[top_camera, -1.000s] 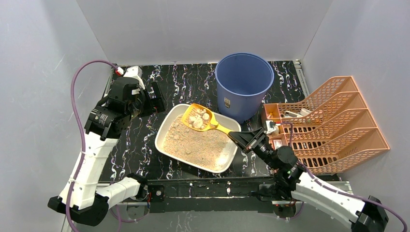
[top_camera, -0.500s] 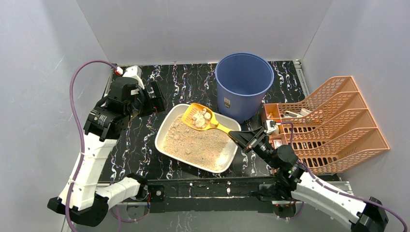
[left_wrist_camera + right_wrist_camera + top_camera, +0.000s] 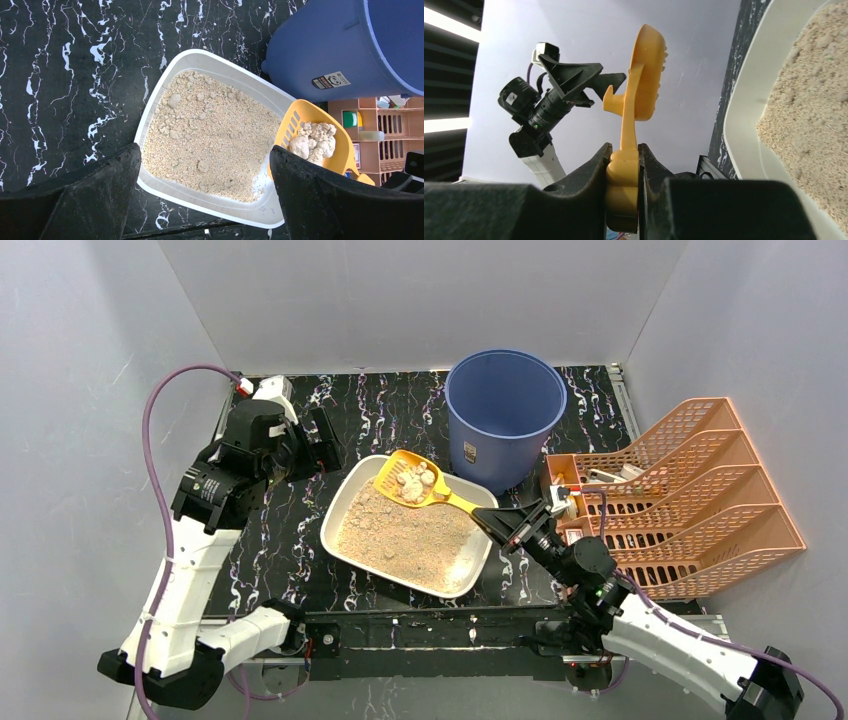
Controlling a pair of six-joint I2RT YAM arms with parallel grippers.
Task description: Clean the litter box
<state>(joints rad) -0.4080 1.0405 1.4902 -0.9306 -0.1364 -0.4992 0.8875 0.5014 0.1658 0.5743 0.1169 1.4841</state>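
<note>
The white litter box point(image 3: 345, 502) with tan litter sits mid-table; it also shows in the left wrist view point(image 3: 165, 90) and the right wrist view point(image 3: 744, 115). My right gripper point(image 3: 497, 524) is shut on the handle of a yellow slotted scoop point(image 3: 408, 481), seen too in the right wrist view point(image 3: 624, 165). The scoop holds several pale clumps point(image 3: 314, 142) above the box's far corner, next to the blue bucket point(image 3: 505, 410). My left gripper point(image 3: 322, 440) hovers open and empty left of the box, its black fingers point(image 3: 85, 195) wide apart.
An orange-pink lattice rack point(image 3: 690, 500) stands at the right, with small items in its front compartments. Grey walls enclose the black marbled table point(image 3: 270, 540). A purple cable point(image 3: 155, 420) loops beside the left arm.
The scoop with its clumps has stayed almost still. The left arm has barely moved.
</note>
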